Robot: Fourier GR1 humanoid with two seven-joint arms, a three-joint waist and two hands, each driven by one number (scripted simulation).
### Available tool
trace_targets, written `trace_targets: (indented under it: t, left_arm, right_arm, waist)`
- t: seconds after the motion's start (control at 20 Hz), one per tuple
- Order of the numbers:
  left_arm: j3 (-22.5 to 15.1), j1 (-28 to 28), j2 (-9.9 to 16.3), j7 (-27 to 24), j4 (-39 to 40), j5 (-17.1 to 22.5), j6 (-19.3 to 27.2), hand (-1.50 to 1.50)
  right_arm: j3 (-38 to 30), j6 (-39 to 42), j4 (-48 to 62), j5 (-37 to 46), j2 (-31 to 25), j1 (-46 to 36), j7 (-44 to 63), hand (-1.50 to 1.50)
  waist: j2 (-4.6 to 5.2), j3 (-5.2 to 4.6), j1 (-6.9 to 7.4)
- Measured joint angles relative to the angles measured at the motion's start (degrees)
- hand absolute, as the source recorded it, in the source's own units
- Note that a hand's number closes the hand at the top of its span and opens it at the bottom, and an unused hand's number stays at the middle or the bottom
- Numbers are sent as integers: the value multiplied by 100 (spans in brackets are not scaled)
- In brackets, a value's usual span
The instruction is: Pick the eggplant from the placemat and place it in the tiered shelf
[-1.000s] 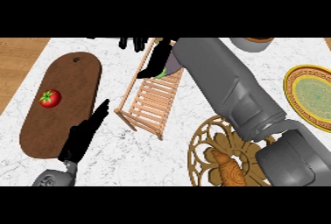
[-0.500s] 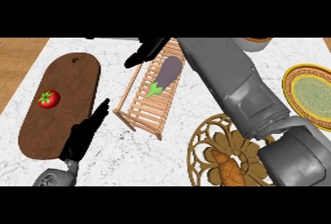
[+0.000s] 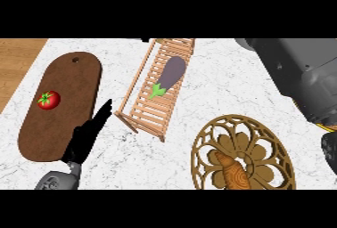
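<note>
The purple eggplant (image 3: 171, 73), green stem toward me, lies free on the slats of the wooden tiered shelf (image 3: 150, 116) at the counter's upper middle. Nothing touches it. The round openwork wooden placemat (image 3: 209, 147) sits at the lower right with a brown bread-like item (image 3: 233, 171) on it. My left hand (image 3: 85, 138) rests open at the lower left, fingers straight and pointing up, beside the shelf's near corner. Only the grey right forearm (image 3: 299, 73) shows, at the upper right; its hand is out of view.
A long brown cutting board (image 3: 69, 80) with a red tomato (image 3: 48, 99) lies at the left. Bare wood (image 3: 16, 62) borders the marble counter at the far left. A sliver of a yellow plate (image 3: 330, 128) peeks out behind the right arm.
The right hand let go of the eggplant on the shelf and the arm drew back to the upper right. The eggplant now lies uncovered. The left hand has stayed put.
</note>
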Motion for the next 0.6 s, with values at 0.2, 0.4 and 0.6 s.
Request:
trace_targets:
  t: [0.2, 0.4, 0.6]
  left_arm:
    - [-19, -92, -12, 68, -43, -5, -29, 0]
    - [-63, -95, -32, 51, -72, -31, -45, 0]
    - [-96, -141, -83, 44, -88, -41, -43, 0]
  right_arm:
    - [20, 137, 7, 35, -564, 229, 92, -150]
    - [32, 513, -81, 59, -1045, 483, -61, -150]
    - [81, 904, -171, 122, -1438, 667, -228, -150]
  waist:
    - [47, 9, 47]
    - [99, 19, 130]
    - [145, 27, 198]
